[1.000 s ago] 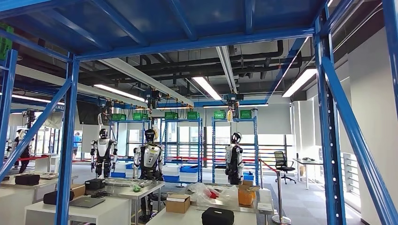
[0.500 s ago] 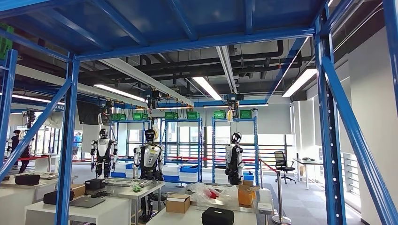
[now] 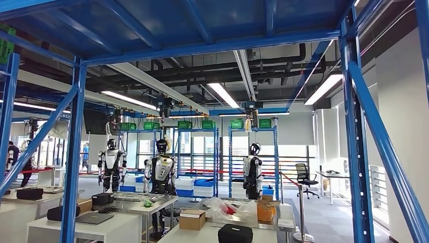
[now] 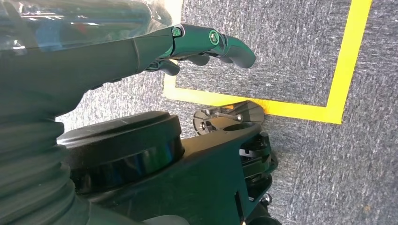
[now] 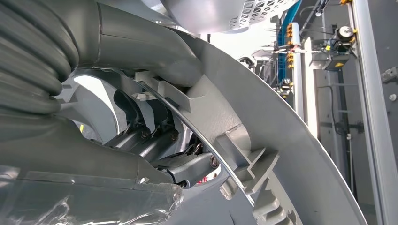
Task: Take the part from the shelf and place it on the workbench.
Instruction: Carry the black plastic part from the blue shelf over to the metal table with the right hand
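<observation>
Gripping one grey part (image 5: 281, 154), the right robot hand (image 5: 159, 140); left robot hand (image 4: 206, 44) hangs spread, holding nothing.

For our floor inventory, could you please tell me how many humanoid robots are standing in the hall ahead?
3: one at the left, one centre-left behind a bench, one at the right-hand shelf. Others may be hidden.

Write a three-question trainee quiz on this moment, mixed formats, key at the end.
1. True or false: the right hand grips a grey curved part.
2. The left hand hangs over: A) a table B) grey carpet marked with yellow tape C) a shelf.
3. Fill in: in the head view, the bins on top of the far racks are ____ in colour.

Key: 1 true; 2 B; 3 green.
</observation>
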Available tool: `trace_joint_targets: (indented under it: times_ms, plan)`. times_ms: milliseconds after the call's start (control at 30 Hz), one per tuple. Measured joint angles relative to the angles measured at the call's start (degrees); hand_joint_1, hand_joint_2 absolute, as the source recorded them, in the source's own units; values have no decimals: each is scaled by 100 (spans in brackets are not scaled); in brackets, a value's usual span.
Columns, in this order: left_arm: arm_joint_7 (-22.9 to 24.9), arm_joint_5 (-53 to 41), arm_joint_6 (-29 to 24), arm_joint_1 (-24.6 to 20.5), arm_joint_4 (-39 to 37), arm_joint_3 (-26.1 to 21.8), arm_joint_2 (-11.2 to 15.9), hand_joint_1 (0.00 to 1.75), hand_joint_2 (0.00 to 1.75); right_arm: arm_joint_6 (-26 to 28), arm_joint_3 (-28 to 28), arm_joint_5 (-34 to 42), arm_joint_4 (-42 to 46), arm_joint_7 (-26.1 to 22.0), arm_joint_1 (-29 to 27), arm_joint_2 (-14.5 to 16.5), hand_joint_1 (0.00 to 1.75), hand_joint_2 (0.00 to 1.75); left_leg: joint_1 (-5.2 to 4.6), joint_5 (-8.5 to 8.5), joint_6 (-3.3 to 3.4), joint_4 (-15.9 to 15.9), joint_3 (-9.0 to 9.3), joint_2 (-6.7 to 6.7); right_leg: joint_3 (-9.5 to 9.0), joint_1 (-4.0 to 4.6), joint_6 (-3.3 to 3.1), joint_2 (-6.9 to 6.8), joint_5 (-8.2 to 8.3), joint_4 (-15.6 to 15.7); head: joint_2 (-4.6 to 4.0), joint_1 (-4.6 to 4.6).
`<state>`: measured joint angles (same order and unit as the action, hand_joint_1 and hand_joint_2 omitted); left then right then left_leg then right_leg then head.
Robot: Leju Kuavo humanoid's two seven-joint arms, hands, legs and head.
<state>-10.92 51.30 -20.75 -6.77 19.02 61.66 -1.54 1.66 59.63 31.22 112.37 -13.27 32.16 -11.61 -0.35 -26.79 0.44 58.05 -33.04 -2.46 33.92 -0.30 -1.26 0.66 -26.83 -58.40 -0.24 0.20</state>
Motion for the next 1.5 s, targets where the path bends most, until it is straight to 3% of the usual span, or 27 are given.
trace_joint_targets:
  times_ms: [167,233,300,333,367,400,433,467,533,567,667,700,767,833,867,900,1000,1033,1167,1233,1300,1333,1367,1433,1500]
  plan:
    - [-5,47,-1,-1,0,1,-2,0,175,15,-2,0,0,10,1,-1,175,175,5,47,73,-37,13,6,-14,-13,72,-1,-10,0,0,9]
    - [-8,59,-6,-3,0,3,-5,0,175,33,-4,-1,-1,12,2,-4,175,175,49,103,105,-100,14,17,83,-7,110,-11,-244,-254,0,0]
    - [-10,68,-14,2,1,5,-6,0,175,54,-4,-7,-2,18,-8,-14,175,175,70,125,113,-110,-9,24,337,-28,148,-23,-672,-925,0,-18]
    - [-10,75,-17,7,1,8,-5,0,175,71,-3,-19,-3,24,-18,-23,175,175,76,132,107,-109,-24,27,461,-43,164,-25,-828,-1267,0,-21]
    - [-11,83,-18,12,1,11,-5,0,175,91,-2,-38,-3,30,-26,-33,175,175,81,139,96,-106,-36,29,520,-56,177,-27,-881,-1473,0,-26]
    - [-13,94,-19,16,1,16,-5,0,175,116,-1,-66,-4,35,-31,-43,175,175,88,148,84,-102,-47,29,485,-65,186,-28,-820,-1473,0,-28]
    - [-16,108,-19,18,1,22,-5,0,175,141,0,-100,-4,36,-31,-50,175,175,97,156,67,-96,-57,26,341,-71,188,-29,-665,-1248,0,-30]
    - [-20,121,-19,19,2,28,-5,0,175,161,0,-131,-4,36,-29,-53,175,175,106,164,47,-87,-66,23,116,-75,184,-25,-478,-858,0,-31]
    - [-25,144,-19,16,4,38,-7,0,175,184,-1,-175,-3,33,-24,-55,175,175,116,184,-14,-70,-91,14,-269,-60,141,5,-255,-156,0,-28]
    - [-28,151,-19,13,7,40,-8,0,175,190,-1,-186,-2,31,-23,-55,175,175,120,197,-54,-64,-104,11,-350,-47,108,21,-229,17,1,-31]
    - [-40,162,-19,12,16,53,-8,0,175,210,-2,-197,-2,26,-24,-54,175,175,135,237,-177,-61,-133,3,-316,-27,-21,17,-187,73,1,-35]
    - [-42,163,-19,14,20,62,-7,0,175,219,-2,-198,-2,24,-26,-53,175,175,141,177,-207,-12,-154,24,-300,-33,-70,-2,-154,84,0,-29]
    - [-44,166,-22,13,25,82,-6,0,175,235,-2,-198,-3,8,-37,-52,175,175,150,-311,-256,622,-355,103,-241,-40,-156,-69,-82,102,0,-9]
    - [-45,167,-25,10,27,95,-6,0,175,243,-2,-199,-4,-8,-60,-52,175,175,151,-781,-291,1394,-550,151,-151,-17,-184,-127,-30,76,0,8]
    - [-45,168,-27,11,27,99,-5,0,175,245,-2,-199,-4,-10,-69,-52,175,175,151,-790,-294,1469,-505,152,-104,-9,-182,-145,-11,55,0,11]
    - [-45,168,-29,11,28,104,-5,0,175,246,-2,-199,-4,-10,-75,-52,175,175,150,-700,-288,1321,-355,153,-56,-5,-174,-159,5,28,0,15]
    - [-45,168,-34,0,31,124,-4,0,175,256,-4,-208,-4,-32,-82,-51,175,175,135,-380,-226,274,336,174,51,7,-120,-184,45,-48,0,22]
    - [-46,168,-35,-6,35,130,-4,0,175,264,-7,-217,-4,-51,-86,-51,175,175,120,-349,-193,63,447,180,69,12,-89,-189,64,-60,0,22]
    - [-49,177,-36,-4,45,148,-1,0,175,289,-16,-277,-4,-135,-119,-55,175,175,101,-248,-34,-70,409,189,119,-3,65,-175,94,-84,0,14]
    - [-49,184,-36,-12,47,155,-2,0,175,292,-27,-300,-5,-167,-137,-62,175,175,122,-151,40,-105,331,200,260,-13,116,-134,-242,-434,0,-7]
    - [-48,189,-35,-17,48,168,1,0,175,296,-38,-311,-8,-182,-177,-78,175,175,107,-51,74,-100,187,203,496,-18,144,-113,-726,-1214,0,-39]
    - [-45,190,-34,-16,48,174,2,0,175,298,-42,-313,-11,-185,-199,-87,175,175,96,-3,77,-96,118,203,520,-18,144,-113,-814,-1447,0,-49]
    - [-41,190,-33,-17,48,180,3,0,175,299,-46,-315,-15,-186,-219,-95,175,175,84,41,77,-91,55,202,433,-15,131,-113,-776,-1454,0,-58]
    - [-28,190,-32,-24,49,185,0,0,175,300,-56,-327,-21,-188,-226,-100,175,175,70,99,63,-84,-13,198,-64,10,49,-97,-477,-720,0,-69]
    - [-13,197,-29,-47,54,189,-5,0,175,302,-66,-360,-21,-191,-226,-101,175,175,72,171,1,-80,-62,194,-461,59,-42,-70,-332,-26,0,-69]
